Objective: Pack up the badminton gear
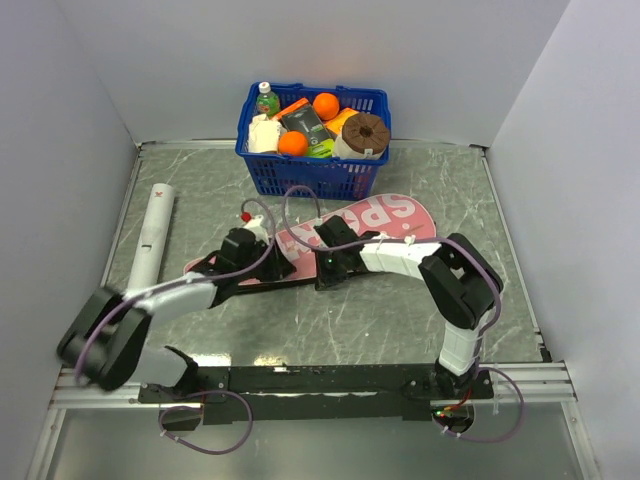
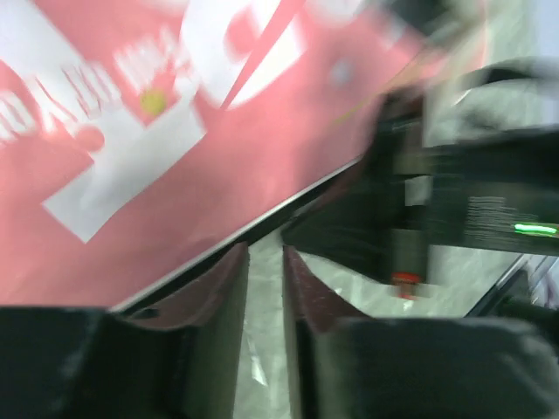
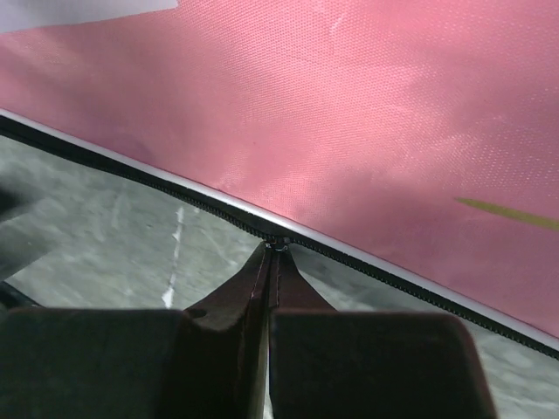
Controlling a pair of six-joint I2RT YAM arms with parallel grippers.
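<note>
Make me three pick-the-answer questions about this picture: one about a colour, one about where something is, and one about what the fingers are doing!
1. What colour is the basket?
A red
B blue
C yellow

2. Where is the tube?
A in the basket
B on the table, left of the cover
C on top of the cover

3. The right fingers are:
A wide open
B holding an orange
C shut on the cover's zip

Answers:
1 B, its walls are blue.
2 B, it lies on the table, apart from the cover.
3 C, the tips meet at the zip.
</note>
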